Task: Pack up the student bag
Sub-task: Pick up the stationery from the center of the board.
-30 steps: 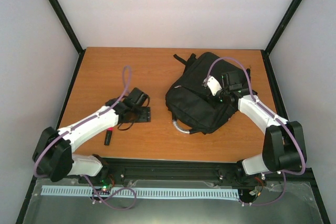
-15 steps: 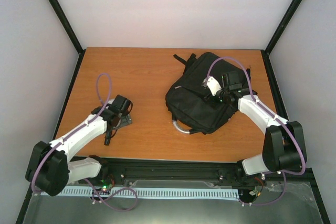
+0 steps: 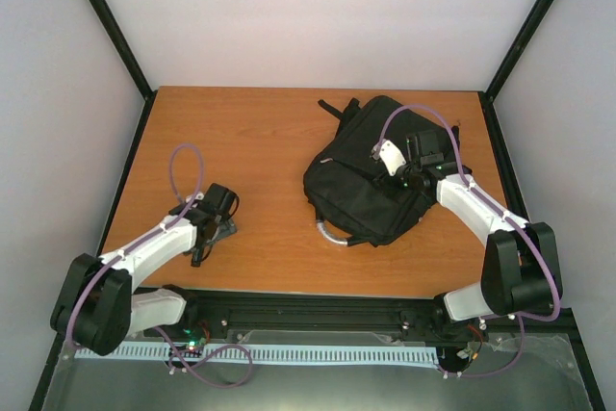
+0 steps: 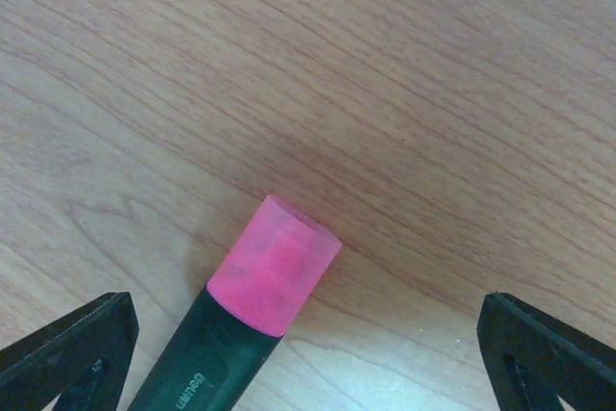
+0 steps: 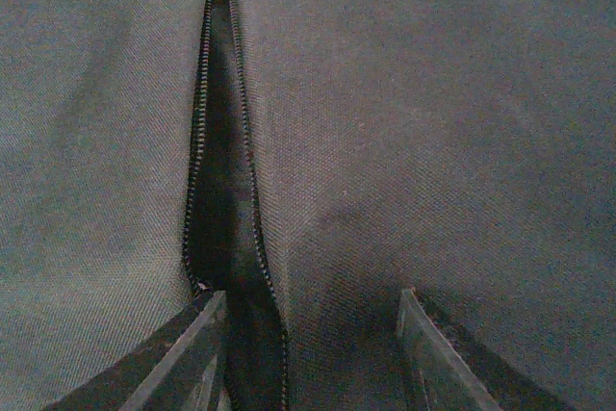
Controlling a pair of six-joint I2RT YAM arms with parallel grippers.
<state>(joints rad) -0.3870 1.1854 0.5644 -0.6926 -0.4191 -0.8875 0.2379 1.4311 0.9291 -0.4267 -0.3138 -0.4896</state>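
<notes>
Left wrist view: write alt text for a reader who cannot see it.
A highlighter with a pink cap and dark green body lies on the wooden table between the black fingertips, seen at the bottom corners, of the open left gripper. Its cap points away from the camera.

a highlighter (image 4: pixel 252 307) lies flat on the wooden table (image 4: pixel 433 93), in the gap between the spread fingers of the left gripper (image 4: pixel 306 348), touching neither. it sits nearer the finger at the left of the wrist view. its translucent pink cap (image 4: pixel 274 267) points away from the gripper, angled slightly rightward; the dark green barrel (image 4: pixel 192 372), with pale lettering too small to read, runs back toward the wrist and out of view. ahead of the gripper the orange-brown grain shows. pale walls (image 3: pixel 318 16) and black corner posts (image 3: pixel 106 21) stand far beyond it.
</notes>
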